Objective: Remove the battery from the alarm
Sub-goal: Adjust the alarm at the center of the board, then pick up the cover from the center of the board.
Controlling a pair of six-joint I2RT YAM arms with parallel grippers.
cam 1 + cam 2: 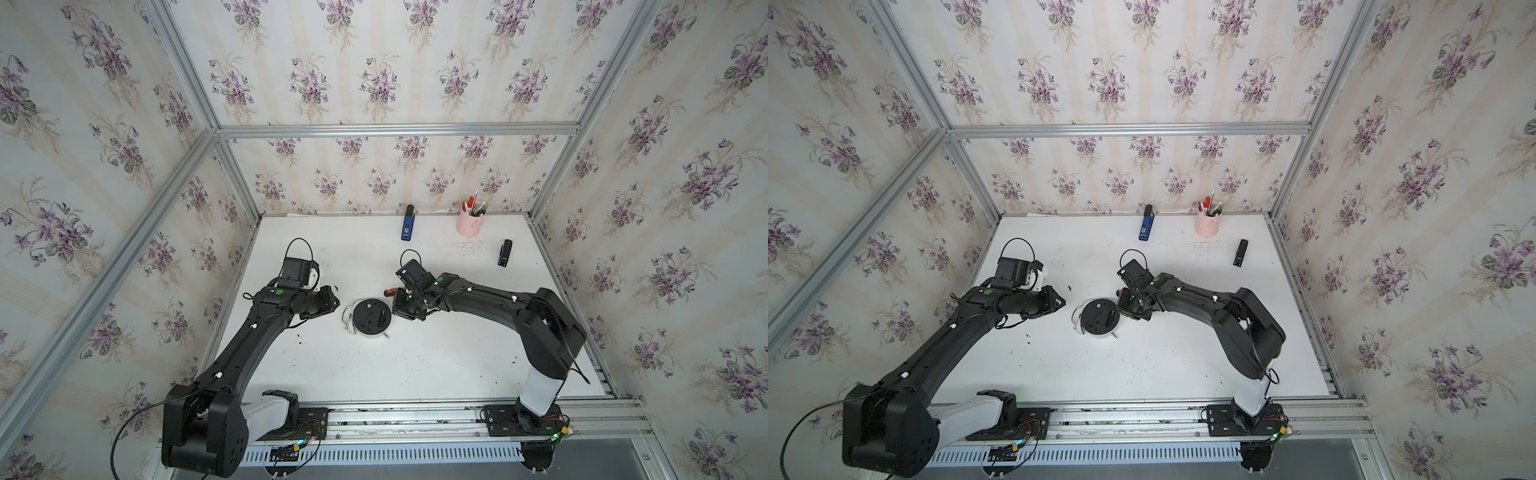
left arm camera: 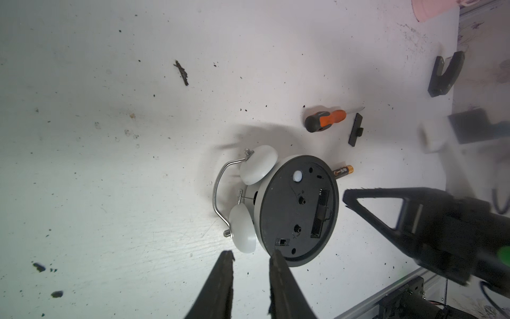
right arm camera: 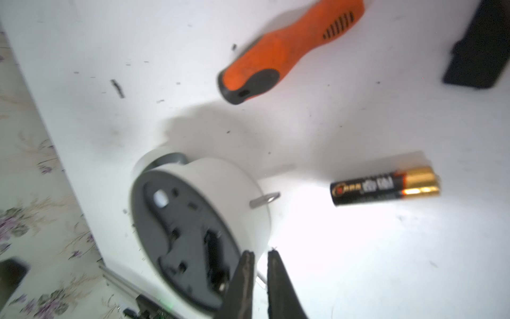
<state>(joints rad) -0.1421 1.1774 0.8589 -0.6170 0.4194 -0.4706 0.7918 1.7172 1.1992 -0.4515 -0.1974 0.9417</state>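
Observation:
The alarm (image 1: 371, 318) (image 1: 1099, 316) lies face down at mid table, black back panel up. Its battery slot (image 2: 320, 212) is uncovered and looks empty. The battery (image 2: 343, 171) (image 3: 385, 187), black with a gold end, lies loose on the table just beside the alarm; both top views hide it. My left gripper (image 2: 251, 254) (image 1: 328, 301) is open to the alarm's left, holding nothing, with both fingertips clear of the alarm. My right gripper (image 3: 260, 252) (image 1: 399, 309) hovers at the alarm's right edge, its jaws a narrow gap apart and empty.
An orange-and-black screwdriver (image 2: 325, 121) (image 3: 287, 49) and a small black cover piece (image 2: 356, 129) lie beyond the alarm. At the back stand a pink pen cup (image 1: 469, 224), a blue device (image 1: 408, 226) and a black stapler-like block (image 1: 505, 252). Dark crumbs dot the table.

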